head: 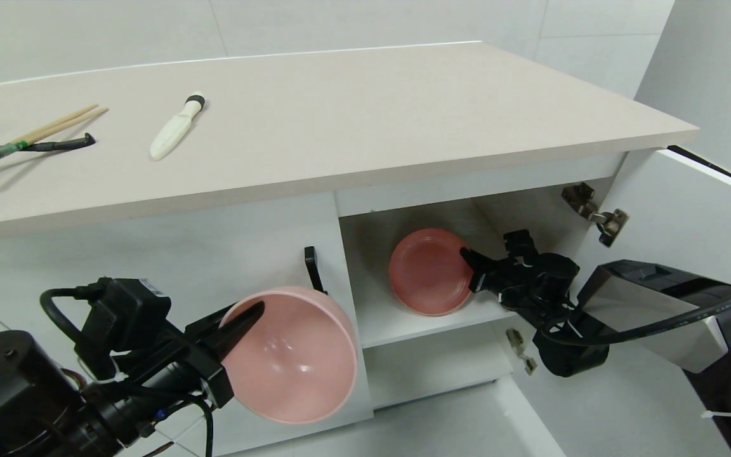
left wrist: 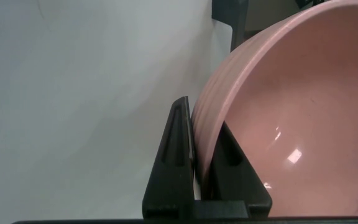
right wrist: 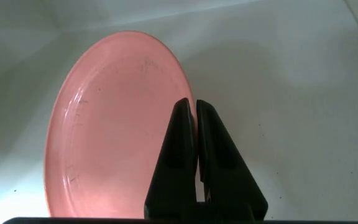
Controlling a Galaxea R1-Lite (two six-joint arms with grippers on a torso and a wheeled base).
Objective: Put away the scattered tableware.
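Left pincer (left wrist: pixel 202 155) grips pink bowl (head: pixel 296 362); right pincer (right wrist: pixel 196 124) pinches plate (head: pixel 426 273) inside cabinet (head: pixel 378 317)

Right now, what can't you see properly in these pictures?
- Wooden chopsticks: head view, one end cut off by the left edge.
- Round pink plate: head view, right rim hidden behind the right hand.
- Deep pink bowl: left wrist view, most of it cut off by the picture's edges.

The left gripper (left wrist: pixel 201 127) has its fingers (left wrist: pixel 175 158) closed on the pink bowl's (left wrist: pixel 291 106) rim, one outside the wall and one inside. A white panel (left wrist: pixel 73 106) lies behind.
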